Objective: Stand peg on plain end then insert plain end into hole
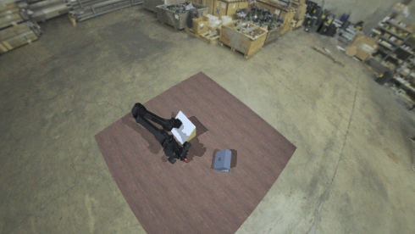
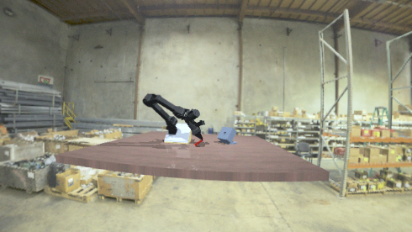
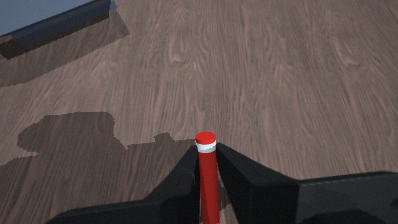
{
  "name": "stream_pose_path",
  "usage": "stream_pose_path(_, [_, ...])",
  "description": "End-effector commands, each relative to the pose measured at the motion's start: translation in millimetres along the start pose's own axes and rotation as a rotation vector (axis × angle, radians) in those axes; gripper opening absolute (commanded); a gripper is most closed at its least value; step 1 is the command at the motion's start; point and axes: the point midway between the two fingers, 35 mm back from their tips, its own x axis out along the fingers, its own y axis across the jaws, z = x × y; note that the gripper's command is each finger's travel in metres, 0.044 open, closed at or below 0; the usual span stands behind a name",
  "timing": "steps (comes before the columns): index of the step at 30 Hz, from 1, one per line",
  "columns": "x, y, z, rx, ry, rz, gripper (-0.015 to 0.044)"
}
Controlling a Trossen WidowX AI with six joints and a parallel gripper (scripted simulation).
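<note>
The red peg [image 1: 185, 160] [image 2: 198, 143] [image 3: 209, 190] has a white band near one end. My gripper [image 2: 201, 139] [image 3: 206, 150] is shut on it close to the banded end. In the wrist view the banded end shows between the fingertips, and the plain end runs out of the bottom of the picture. In the exterior view the peg is tilted, plain end lower, close to the table; whether it touches is too small to tell. The blue-grey sloped panel [image 1: 225, 161] [image 2: 227, 134] [image 3: 45, 14] stands beyond the gripper, with a dark hole [image 1: 219, 159] in its face.
A white slanted block [image 1: 182, 130] [image 2: 178, 135] with a yellowish side stands beside the arm's base. The brown table [image 1: 250, 140] [image 2: 126, 155] [image 3: 300, 75] carries the arm and both blocks. Shadows of the arm fall on the table top.
</note>
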Motion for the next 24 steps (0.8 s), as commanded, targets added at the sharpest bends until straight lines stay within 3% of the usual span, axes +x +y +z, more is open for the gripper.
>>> stream_pose_path(1, [-2.7,1.7,-2.9,-0.004,-0.038,0.001,0.005])
stream_pose_path(24, [-15.6,1.4,-12.1,-0.006,-0.238,0.001,0.005])
